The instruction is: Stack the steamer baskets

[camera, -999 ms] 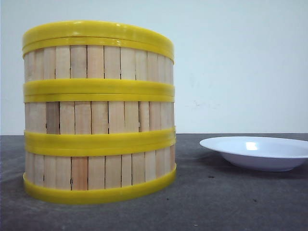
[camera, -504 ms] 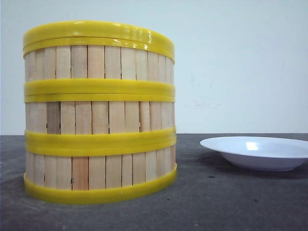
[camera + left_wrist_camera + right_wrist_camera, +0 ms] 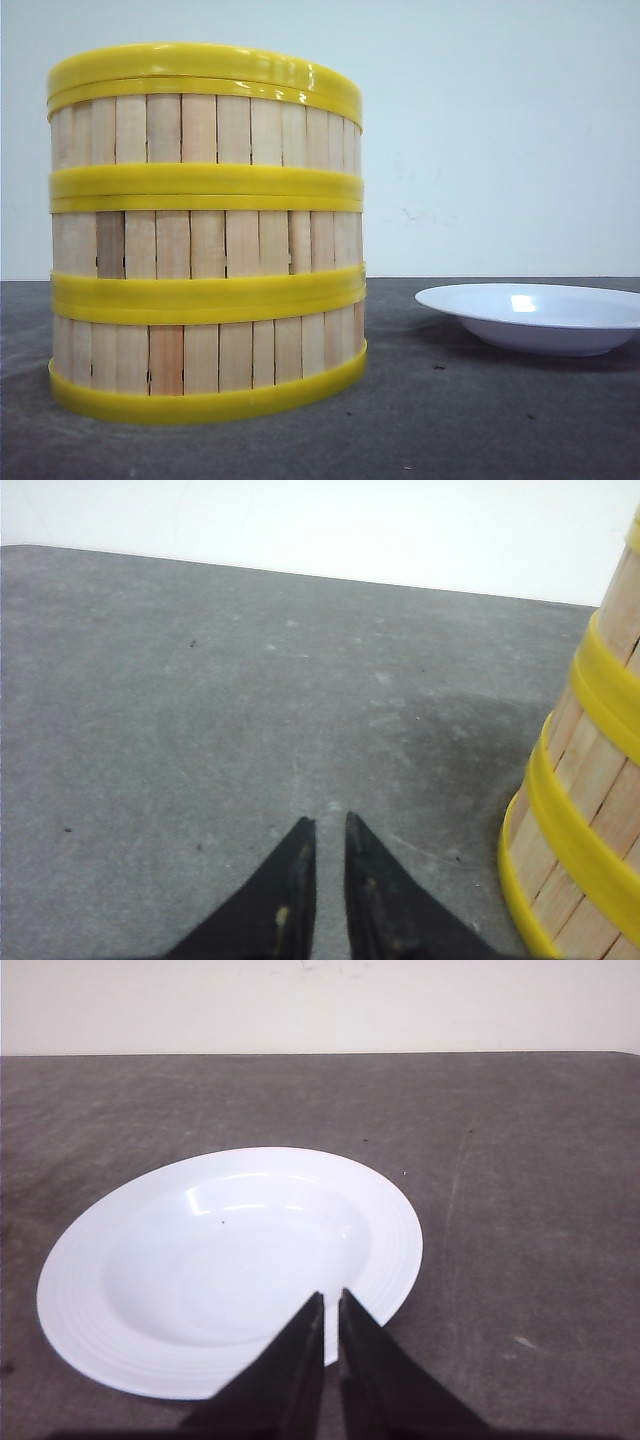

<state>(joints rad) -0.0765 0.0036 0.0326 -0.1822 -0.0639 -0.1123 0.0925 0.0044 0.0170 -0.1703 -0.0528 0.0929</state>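
Three steamer baskets [image 3: 205, 235] stand stacked in one upright column on the grey table [image 3: 450, 420], near the camera at left. Farther right, apart from the stack, sits a white plate [image 3: 535, 317]. Nothing has shifted since the earlier frames. Left gripper [image 3: 328, 830]: fingers nearly closed, empty, beside the stack. Right gripper [image 3: 331, 1302]: closed, empty, above the plate.

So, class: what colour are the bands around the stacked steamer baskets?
Yellow, on the steamer baskets; the front view shows it best.
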